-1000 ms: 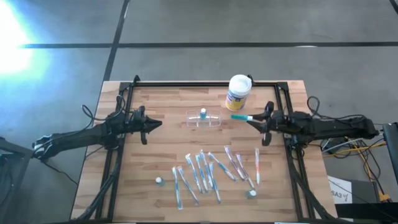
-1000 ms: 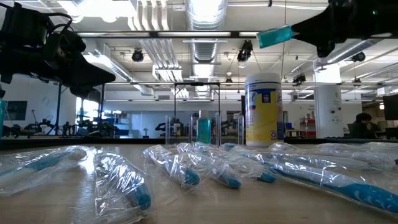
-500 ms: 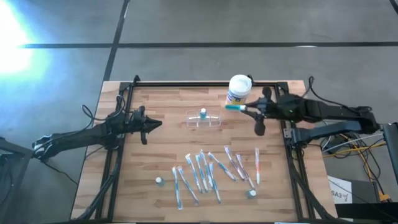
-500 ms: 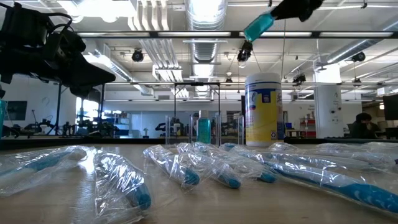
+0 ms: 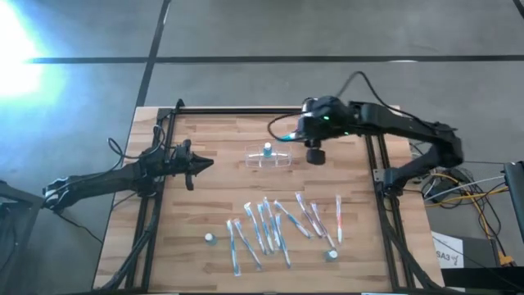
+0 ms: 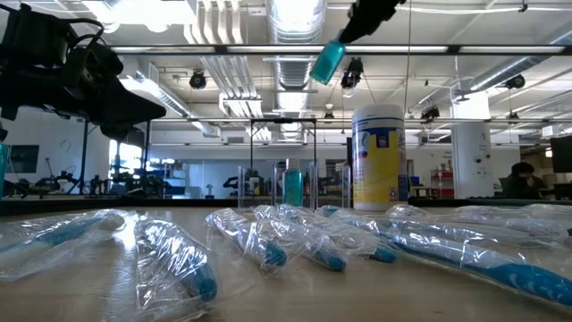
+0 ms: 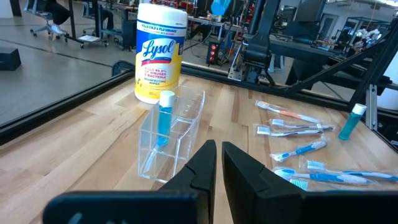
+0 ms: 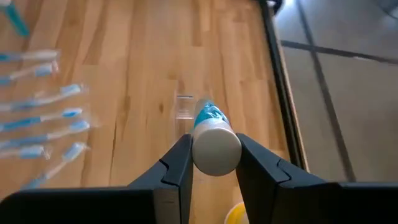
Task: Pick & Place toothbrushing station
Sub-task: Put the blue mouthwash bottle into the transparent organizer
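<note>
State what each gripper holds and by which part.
The right gripper holds a teal tube with a white cap, clamped at the cap end, above the clear holder. The left gripper is shut and holds nothing.

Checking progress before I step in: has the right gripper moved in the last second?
Yes. In the high view the right gripper, shut on a blue tube, has swung leftward past the white canister, toward the clear holder.

Open-plan lab: exposed ceiling ducts (image 6: 295,67)
</note>
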`<state>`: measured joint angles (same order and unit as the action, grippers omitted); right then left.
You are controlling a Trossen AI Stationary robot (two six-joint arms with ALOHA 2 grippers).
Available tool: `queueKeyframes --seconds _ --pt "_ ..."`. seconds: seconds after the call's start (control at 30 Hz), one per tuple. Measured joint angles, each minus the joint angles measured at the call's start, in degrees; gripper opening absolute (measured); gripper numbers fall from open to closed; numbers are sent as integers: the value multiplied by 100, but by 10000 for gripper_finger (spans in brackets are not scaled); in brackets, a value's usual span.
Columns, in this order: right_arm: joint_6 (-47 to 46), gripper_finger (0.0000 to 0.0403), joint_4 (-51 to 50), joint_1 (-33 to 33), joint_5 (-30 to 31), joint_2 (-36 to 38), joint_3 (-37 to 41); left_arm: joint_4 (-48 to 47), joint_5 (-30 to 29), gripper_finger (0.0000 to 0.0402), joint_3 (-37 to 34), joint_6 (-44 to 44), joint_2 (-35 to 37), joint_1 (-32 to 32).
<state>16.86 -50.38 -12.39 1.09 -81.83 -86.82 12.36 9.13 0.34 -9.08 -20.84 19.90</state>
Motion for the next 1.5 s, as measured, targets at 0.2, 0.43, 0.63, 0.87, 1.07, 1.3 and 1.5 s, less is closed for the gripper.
queueKeyframes --seconds 0.2,0.43,0.63,0.87,1.07,1.3,1.5 --pt "736 89 -775 -40 12 -1019 -859 -19 0 30 0 2 2 -2" --pt "1222 89 -964 -36 19 -1912 -1379 -167 0 30 0 4 1 -2" --pt "1380 89 -953 -43 21 -2316 -1542 -229 0 30 0 9 0 0" --pt "1235 89 -950 -40 22 -2708 -1814 -227 0 30 0 37 0 -2" --pt "973 89 -1430 -40 17 -3276 -2420 -224 0 30 0 35 -2 -1" --pt "860 89 -2080 -39 20 -4047 -3084 -241 0 30 0 35 -7 0" --pt "888 89 -2039 -38 8 -4378 -3377 -301 0 30 0 35 -9 -1"
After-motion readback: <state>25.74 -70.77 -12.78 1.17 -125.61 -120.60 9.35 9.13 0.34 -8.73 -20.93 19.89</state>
